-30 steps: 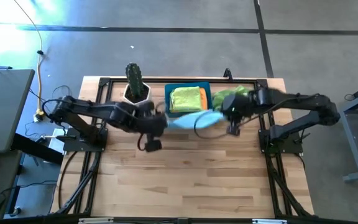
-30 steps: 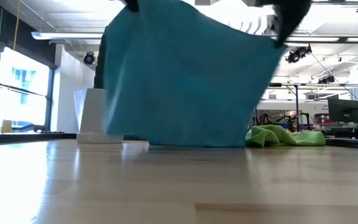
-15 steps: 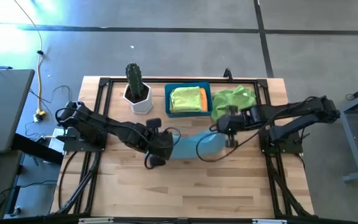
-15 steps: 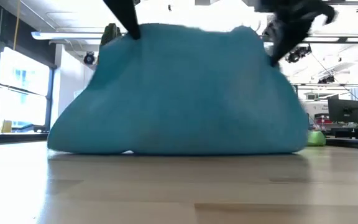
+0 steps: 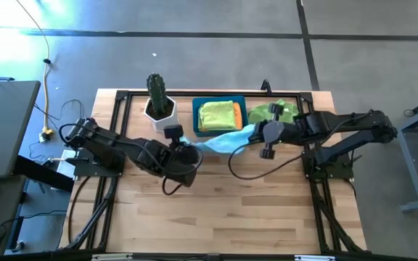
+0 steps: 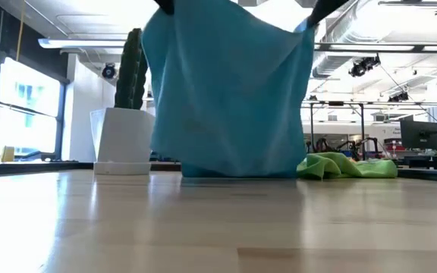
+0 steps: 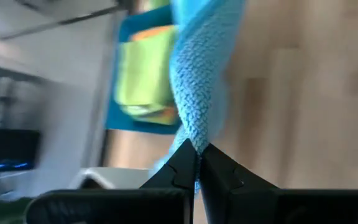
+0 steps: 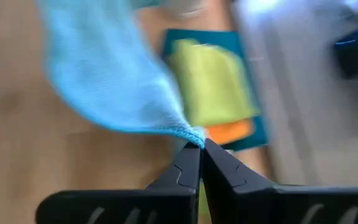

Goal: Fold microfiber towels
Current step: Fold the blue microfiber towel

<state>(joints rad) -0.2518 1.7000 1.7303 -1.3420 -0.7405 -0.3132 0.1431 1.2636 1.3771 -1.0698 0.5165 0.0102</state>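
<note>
We find the light blue towel (image 5: 220, 141) hanging above the table (image 5: 216, 210), the left gripper (image 7: 197, 163) and right gripper (image 8: 199, 151) each pinching a corner. Behind it stand a cactus pot (image 6: 121, 140), a blue bin (image 5: 197, 119) and a green towel (image 6: 346, 166), apparently crumpled.

you have the towel (image 5: 223, 140) strung between the left hand (image 5: 182, 145) and the right hand (image 5: 256, 131), above the surface (image 5: 223, 210) just in front of the bin (image 5: 196, 119). folded towels (image 5: 218, 115) lie in that bin, the potted cactus (image 5: 158, 101) stands to its left, and a crumpled towel (image 5: 276, 112) lies to its right.
</note>
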